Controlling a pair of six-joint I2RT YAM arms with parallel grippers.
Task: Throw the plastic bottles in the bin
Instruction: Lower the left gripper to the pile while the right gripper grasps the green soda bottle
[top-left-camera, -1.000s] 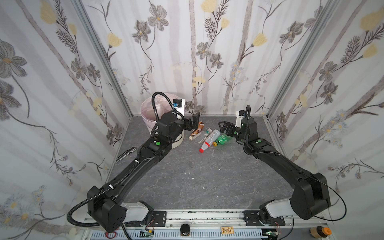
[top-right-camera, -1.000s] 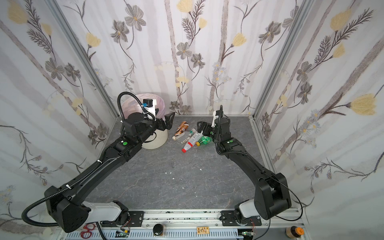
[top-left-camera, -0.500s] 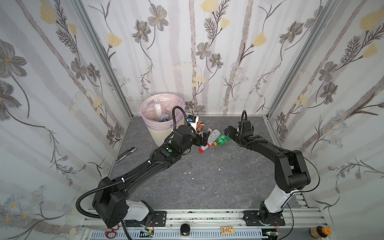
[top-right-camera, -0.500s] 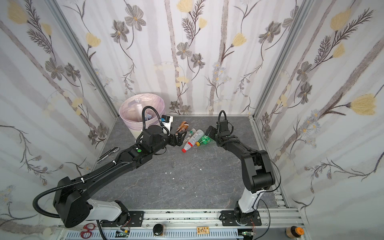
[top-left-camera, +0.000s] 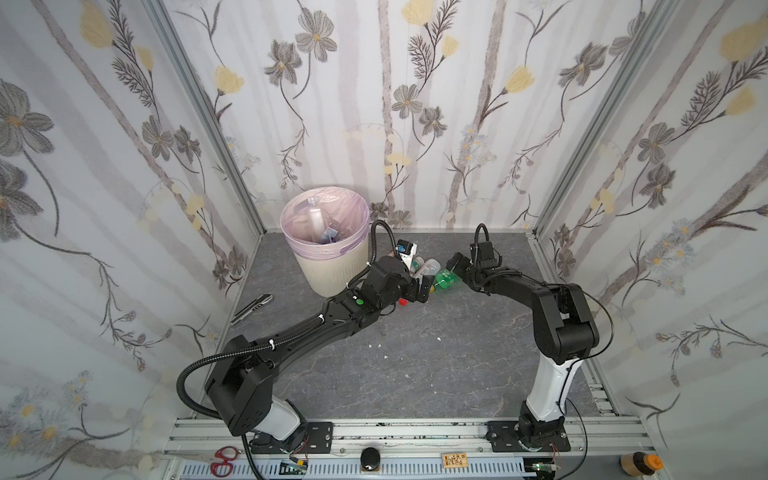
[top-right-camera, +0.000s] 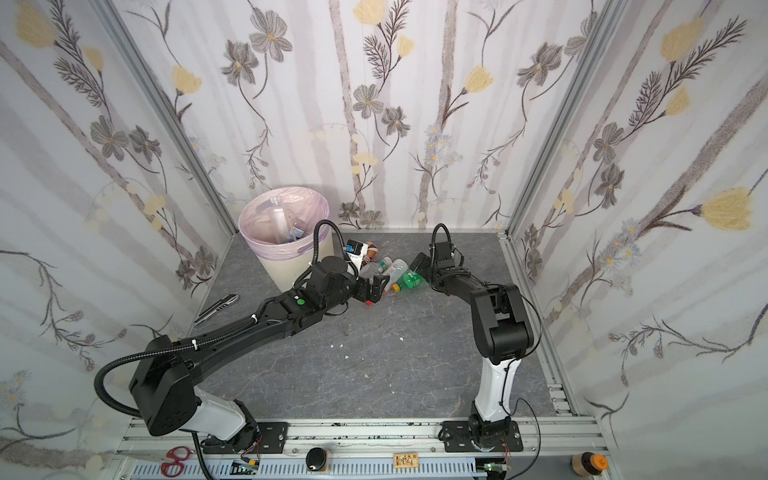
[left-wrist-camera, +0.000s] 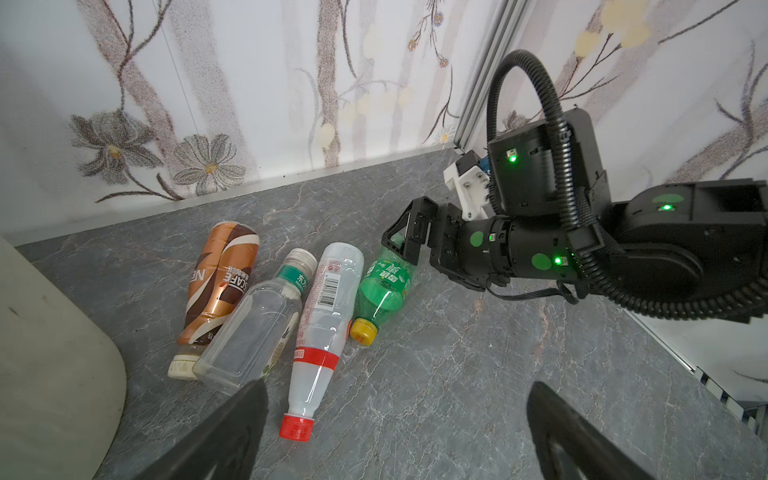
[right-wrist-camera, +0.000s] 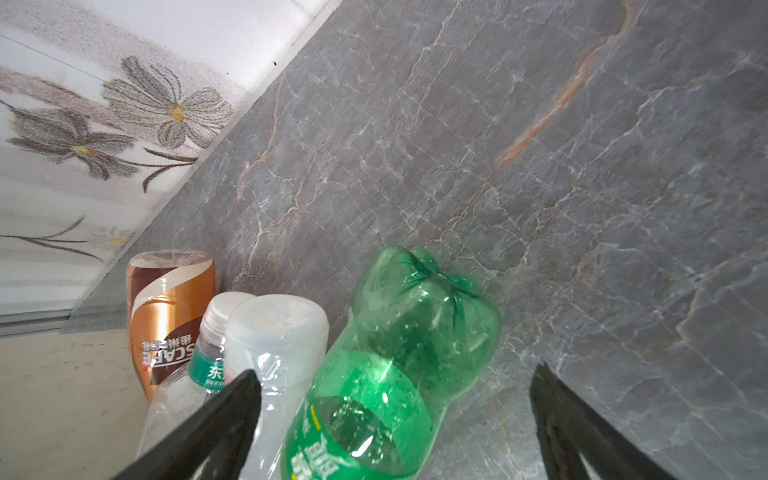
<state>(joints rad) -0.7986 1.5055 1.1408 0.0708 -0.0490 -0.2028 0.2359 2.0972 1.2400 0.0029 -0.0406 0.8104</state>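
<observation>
Evidently both arms have just swung back to the pile. A second ago the left gripper (top-left-camera: 419, 290) was up at the round cream-white ribbed plastic bin (top-left-camera: 332, 272) and the right arm was stretched out long. Now the right arm is folded, and the right gripper (top-left-camera: 455, 262) sits low at the bottles, as does the left.

The bin stands at the far left of the grey marbled tabletop (top-left-camera: 415, 357), its pale lilac liner already holding several bottles (I cannot count them). Four remain, lying side by side at the far middle, just right of the bin. Nearest the bin is a brown coffee-labelled plastic bottle (left-wrist-camera: 222, 282), with a clear white-capped bottle with a green neck label (left-wrist-camera: 257, 328) touching it. Next comes a clear red-capped bottle (left-wrist-camera: 324, 316), and a green bottle with a yellow cap (left-wrist-camera: 384, 286) lies at the right end.

The left gripper has its jaws spread fully and holds nothing; it hovers at the near end of the row, by the red cap. The right gripper, also spread wide and empty, comes in from the far right. Its wrist view shows the green bottle's base between its fingers (right-wrist-camera: 232, 407); whether a finger touches the plastic I cannot tell.

So the last drop looks finished and the next picks are being lined up, probably green for the right and red-capped for the left. The bottles lie packed, so a closing finger could nudge a neighbour.
</observation>
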